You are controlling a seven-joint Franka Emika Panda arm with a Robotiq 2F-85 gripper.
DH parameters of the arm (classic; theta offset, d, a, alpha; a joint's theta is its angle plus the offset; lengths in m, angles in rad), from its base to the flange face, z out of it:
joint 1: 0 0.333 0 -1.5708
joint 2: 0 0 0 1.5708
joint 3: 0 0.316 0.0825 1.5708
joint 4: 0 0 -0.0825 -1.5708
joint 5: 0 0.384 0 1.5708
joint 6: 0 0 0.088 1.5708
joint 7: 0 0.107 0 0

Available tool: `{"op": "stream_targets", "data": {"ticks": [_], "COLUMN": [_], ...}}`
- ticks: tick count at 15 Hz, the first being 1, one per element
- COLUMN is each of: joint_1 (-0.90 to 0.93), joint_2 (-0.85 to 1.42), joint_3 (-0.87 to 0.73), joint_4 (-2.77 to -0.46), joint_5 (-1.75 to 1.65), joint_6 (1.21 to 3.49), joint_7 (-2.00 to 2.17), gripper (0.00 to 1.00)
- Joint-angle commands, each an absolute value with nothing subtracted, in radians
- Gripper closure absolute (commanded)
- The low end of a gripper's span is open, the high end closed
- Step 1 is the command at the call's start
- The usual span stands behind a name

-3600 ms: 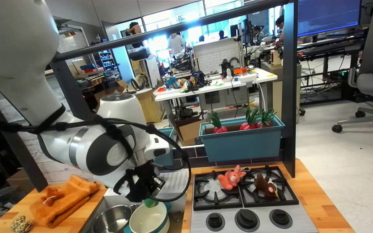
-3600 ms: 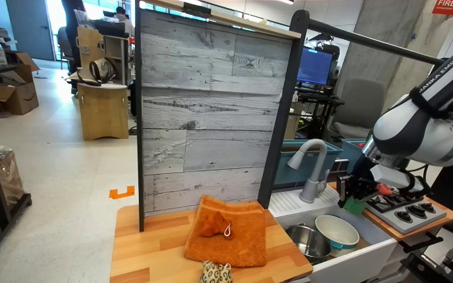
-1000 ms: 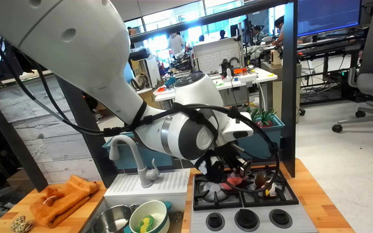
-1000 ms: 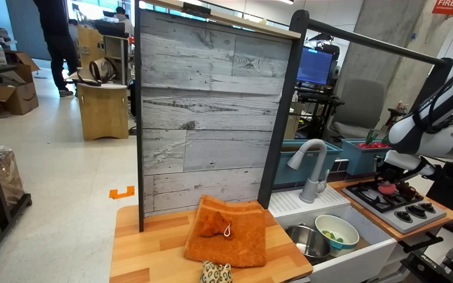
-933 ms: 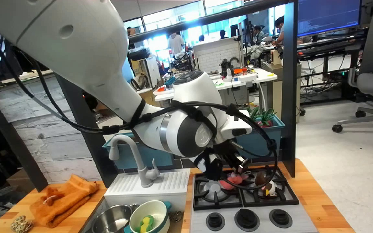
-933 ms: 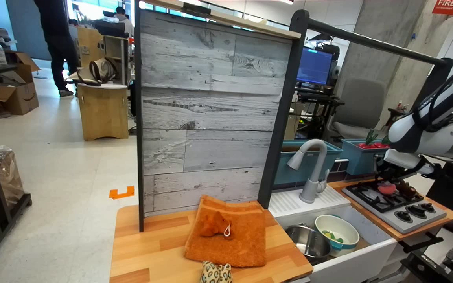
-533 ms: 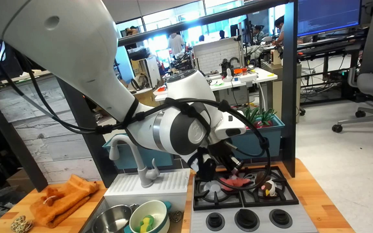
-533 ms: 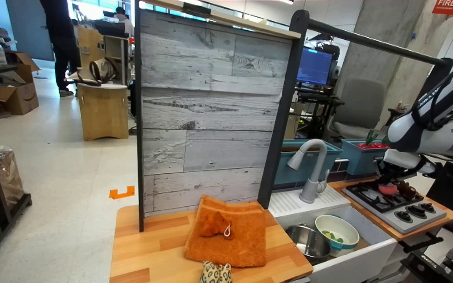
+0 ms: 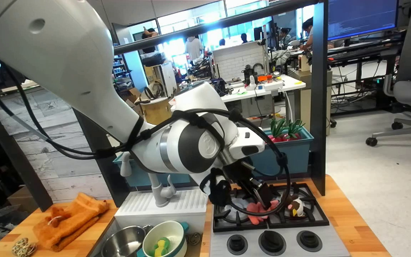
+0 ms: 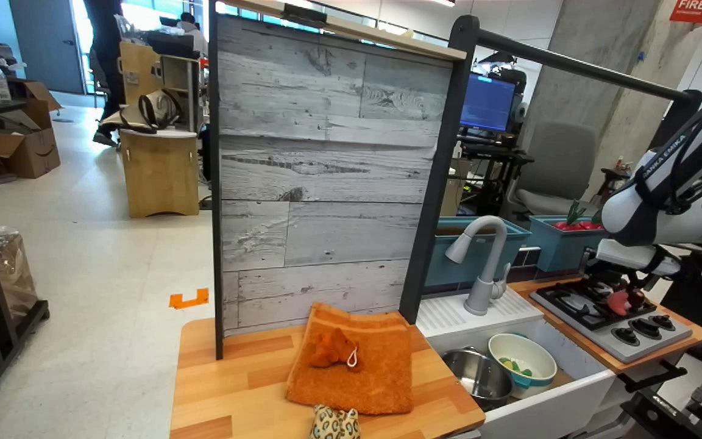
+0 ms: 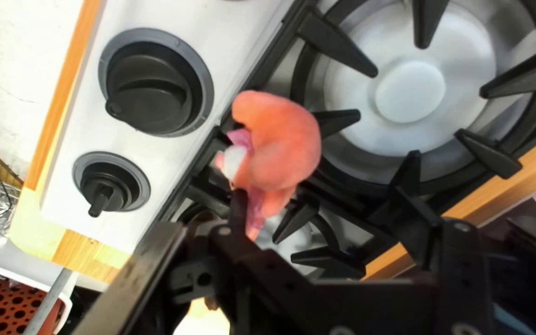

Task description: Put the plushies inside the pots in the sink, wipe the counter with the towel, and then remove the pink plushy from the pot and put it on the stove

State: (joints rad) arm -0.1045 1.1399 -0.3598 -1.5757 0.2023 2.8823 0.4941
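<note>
Gripper (image 11: 321,200) parted low over the stove (image 9: 330,246), pink plushy (image 11: 286,139) beside one finger

Wrist view: fingers (image 11: 238,211) set well apart, grate showing in the gap between them. One of them overlaps the lower part of the pink plushy; contact cannot be told. The toy lies on the black grates (image 9: 298,226), between two burners, near the front panel with its black knobs (image 9: 272,242). In an exterior view, a loop of the arm's cable (image 9: 281,159) crosses in front of it. Brown plushy (image 9: 299,207), partly white, on the grate over the burner just beside.

Sink (image 10: 546,410): white pot (image 9: 173,232) with teal handles, green plushy (image 9: 161,246) inside it. Grey metal pot (image 9: 120,237) just beside the white one. Grey faucet (image 10: 498,247) upright on the ribbed ledge behind the basin.

Counter (image 10: 259,372), across the sink from the stove: orange towel (image 10: 381,384) laid out, a small orange toy (image 10: 331,349) on top. Leopard-spotted toy (image 10: 334,422) at the towel's near edge; touching or not, cannot tell. Blue planters (image 10: 479,259) behind sink and stove in both exterior views
</note>
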Motion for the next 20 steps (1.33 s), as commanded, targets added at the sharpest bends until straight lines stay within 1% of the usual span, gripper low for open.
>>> {"op": "stream_targets", "data": {"ticks": [1, 2, 3, 4, 5, 6, 7, 9, 11, 15, 16, 20], "joint_1": [-0.059, -0.059, -0.059, -0.06, -0.061, -0.064, -0.064, -0.065, -0.062, -0.052, -0.05, -0.037], "joint_2": [1.115, 1.114, 1.117, 1.119, 1.121, 1.119, 1.116, 1.11, 1.096, 1.056, 1.047, 1.022], "joint_3": [-0.395, -0.393, -0.392, -0.39, -0.39, -0.387, -0.385, -0.38, -0.373, -0.362, -0.361, -0.364], "joint_4": [-1.626, -1.63, -1.63, -1.629, -1.628, -1.628, -1.632, -1.634, -1.645, -1.682, -1.691, -1.721], "joint_5": [0.209, 0.209, 0.208, 0.207, 0.206, 0.205, 0.205, 0.205, 0.205, 0.204, 0.203, 0.199], "joint_6": [2.825, 2.809, 2.794, 2.785, 2.774, 2.767, 2.767, 2.776, 2.79, 2.82, 2.825, 2.836], "joint_7": [0.527, 0.53, 0.534, 0.537, 0.538, 0.537, 0.536, 0.533, 0.529, 0.516, 0.514, 0.514], "gripper": [0.0, 0.0, 0.25, 0.25, 0.27, 0.33, 0.43, 0.58, 0.7, 0.99, 1.0, 1.0]}}
